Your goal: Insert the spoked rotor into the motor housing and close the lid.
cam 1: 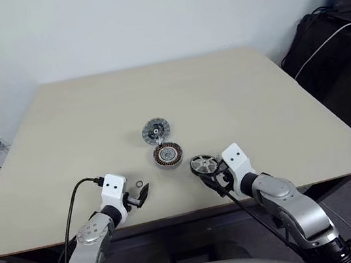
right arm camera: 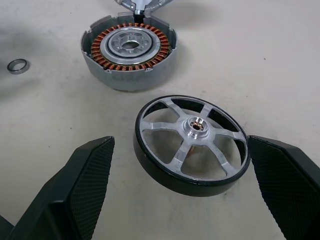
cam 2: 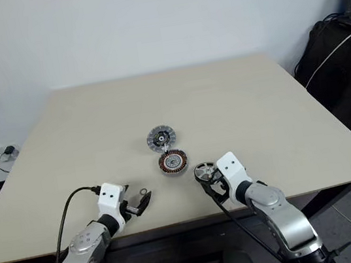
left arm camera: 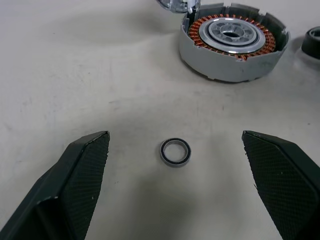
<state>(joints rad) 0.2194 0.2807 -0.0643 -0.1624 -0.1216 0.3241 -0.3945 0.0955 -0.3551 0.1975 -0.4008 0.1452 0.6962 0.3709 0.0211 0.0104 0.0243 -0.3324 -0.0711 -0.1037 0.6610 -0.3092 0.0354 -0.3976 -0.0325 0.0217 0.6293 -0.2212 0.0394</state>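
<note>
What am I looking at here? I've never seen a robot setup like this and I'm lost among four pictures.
It is a humanoid robot with two arms, each ending in two black fingers. The two wide pictures come from its head, looking down over a beige table. The two close-ups come from cameras on its wrists. On the table lie a ribbed grey lid, a motor housing ringed with copper windings, a spoked rotor and a small washer ring. The left gripper stands open around the ring, the right gripper open around the rotor. Nothing is held yet.
</note>
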